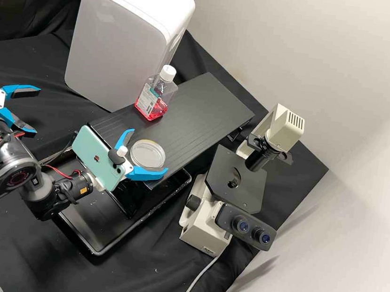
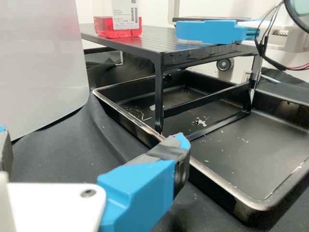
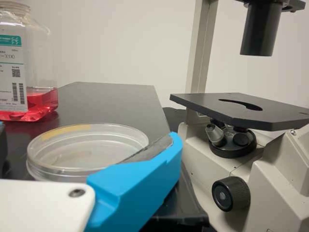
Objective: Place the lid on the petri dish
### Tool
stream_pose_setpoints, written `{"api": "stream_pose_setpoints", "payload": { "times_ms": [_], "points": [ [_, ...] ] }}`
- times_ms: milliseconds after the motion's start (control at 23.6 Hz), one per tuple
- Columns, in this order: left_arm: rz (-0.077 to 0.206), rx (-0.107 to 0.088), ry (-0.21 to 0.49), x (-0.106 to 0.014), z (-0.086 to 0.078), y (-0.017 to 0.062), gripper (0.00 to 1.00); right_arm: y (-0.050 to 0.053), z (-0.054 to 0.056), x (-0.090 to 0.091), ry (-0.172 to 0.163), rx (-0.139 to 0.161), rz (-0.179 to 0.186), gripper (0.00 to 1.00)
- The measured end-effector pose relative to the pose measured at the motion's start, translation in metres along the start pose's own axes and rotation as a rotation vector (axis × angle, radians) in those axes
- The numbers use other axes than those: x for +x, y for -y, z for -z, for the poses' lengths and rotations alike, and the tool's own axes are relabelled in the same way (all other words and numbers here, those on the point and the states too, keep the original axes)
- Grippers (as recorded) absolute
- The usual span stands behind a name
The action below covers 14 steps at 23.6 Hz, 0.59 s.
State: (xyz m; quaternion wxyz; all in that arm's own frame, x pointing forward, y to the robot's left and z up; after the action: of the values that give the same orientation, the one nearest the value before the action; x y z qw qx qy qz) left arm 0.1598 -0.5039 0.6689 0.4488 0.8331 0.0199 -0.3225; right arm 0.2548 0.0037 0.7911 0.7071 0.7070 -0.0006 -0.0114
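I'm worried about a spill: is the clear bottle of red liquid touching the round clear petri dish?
Apart. The high view shows bare black platform between the clear bottle of red liquid and the round clear petri dish.

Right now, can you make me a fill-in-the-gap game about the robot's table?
1. The bottle's cap is ___.
2. The dish lies on the rack between the right pincer's two ___ fingers.
3. The microscope has ___ eyepieces.
4. The left pincer holds ___.
Missing words: white, blue, two, nothing.
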Motion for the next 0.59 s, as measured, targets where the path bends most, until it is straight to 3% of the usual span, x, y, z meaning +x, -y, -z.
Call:
{"api": "stream_pose_setpoints", "payload": {
  "times_ms": [170, 297, 382, 509, 594],
  "points": [
    [-0.013, 0.027, 0.004, -0.001, -0.001, -0.0027, 1.00, 0.001, 0.000, -0.002, -0.002, -0.004, -0.002, 1.00],
    [-0.043, 0.037, 0.056, -0.003, -0.002, -0.0110, 1.00, 0.003, 0.001, -0.006, -0.007, -0.007, -0.017, 1.00],
    [-0.059, 0.031, 0.084, -0.004, -0.002, -0.0153, 1.00, 0.003, -0.001, -0.008, 0.002, -0.006, -0.016, 1.00],
    [-0.079, -0.004, 0.087, -0.006, -0.001, -0.0202, 1.00, 0.001, 0.001, -0.013, -0.001, -0.004, -0.025, 1.00],
    [-0.084, -0.007, 0.087, -0.008, 0.000, -0.0209, 1.00, -0.001, 0.001, -0.016, -0.001, 0.006, -0.033, 1.00]
  ]
}}
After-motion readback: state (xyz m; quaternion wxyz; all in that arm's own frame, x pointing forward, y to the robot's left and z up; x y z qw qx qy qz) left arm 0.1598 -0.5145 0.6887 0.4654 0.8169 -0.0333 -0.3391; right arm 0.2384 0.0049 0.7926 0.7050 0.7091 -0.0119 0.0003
